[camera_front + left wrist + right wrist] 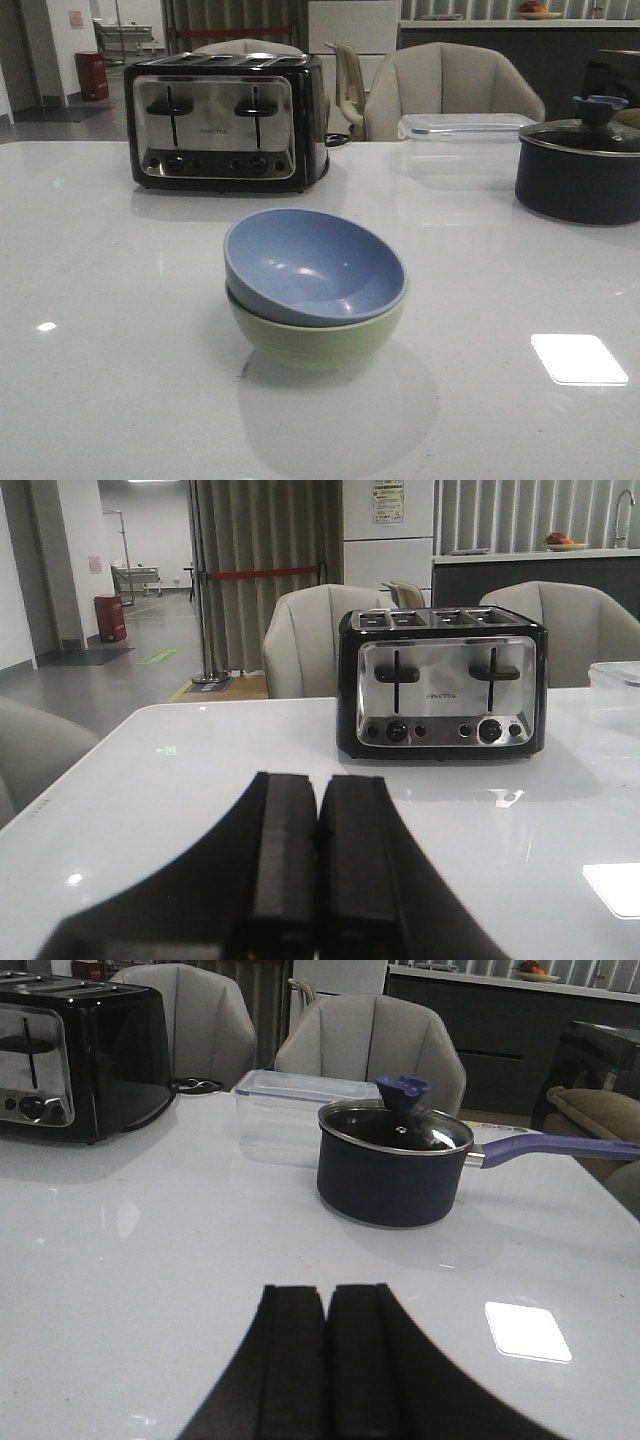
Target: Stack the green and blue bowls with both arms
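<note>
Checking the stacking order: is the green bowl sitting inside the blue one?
No, the blue bowl rests tilted inside the green bowl, which sits underneath on the table.

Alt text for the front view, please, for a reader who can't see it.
A blue bowl sits nested, slightly tilted, inside a green bowl on a white table. Behind stand a toaster, a clear lidded container and a dark pot; no arm shows.

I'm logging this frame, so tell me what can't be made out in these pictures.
- Green bowl inside: front view, covered by the blue bowl nested in it.
- Both bowls: absent from either wrist view.
- Pot: front view, cut off by the right edge.
- Toaster label: left wrist view, too small to read.
</note>
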